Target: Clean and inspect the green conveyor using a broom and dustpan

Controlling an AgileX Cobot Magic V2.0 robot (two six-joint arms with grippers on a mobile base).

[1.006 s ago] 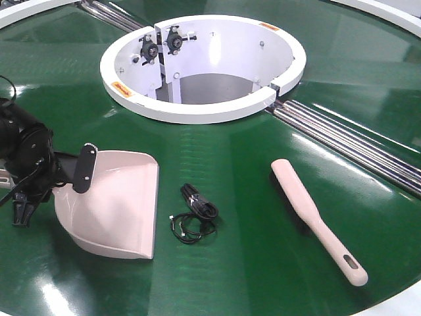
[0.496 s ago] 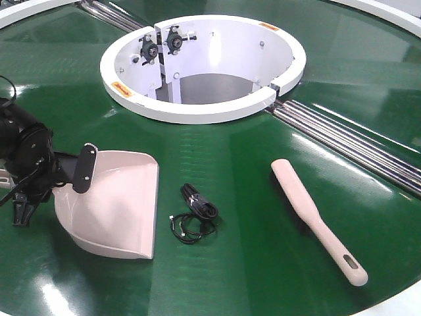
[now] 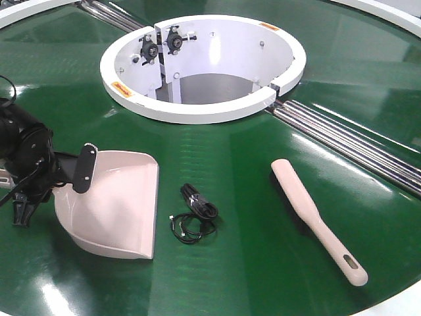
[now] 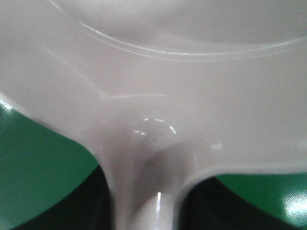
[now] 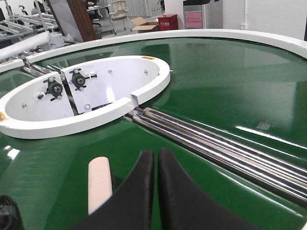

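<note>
Starting at the left claw (image 3: 77, 172), we find it clamped on the handle of the dustpan (image 3: 118, 204), or so it seems. Its wrist view shows mostly the beige pan, its neck running down between dark shapes, and the contact itself is hidden. The dustpan lies on the counter (image 3: 250, 270), which is the green conveyor itself, to the near left of the white hub (image 3: 197, 113). The right claw (image 5: 156, 160) has its two black fingers nearly closed on nothing. It hangs to the near right of the hub, with the rounded end of the broom (image 3: 309, 210) well below it. The broom lies free on the belt. Directly on the near side of the hub, between pan and broom, sits a small black cable bundle (image 3: 195, 214).

We think the first risk is the nearly closed right claw. If it comes down without parting, it will shove the broom across the glossy belt instead of taking it. The broom also lies low and flat, so the fingers may scrape the belt.

The bundle looks light and springy. It could snag in the bristles or slip under the pan's lip if that lip lifts. A hard sweep might also twist the pan in its grip. A stray push could send the bundle toward the silver rollers (image 3: 342, 141) to the right of the hub.
</note>
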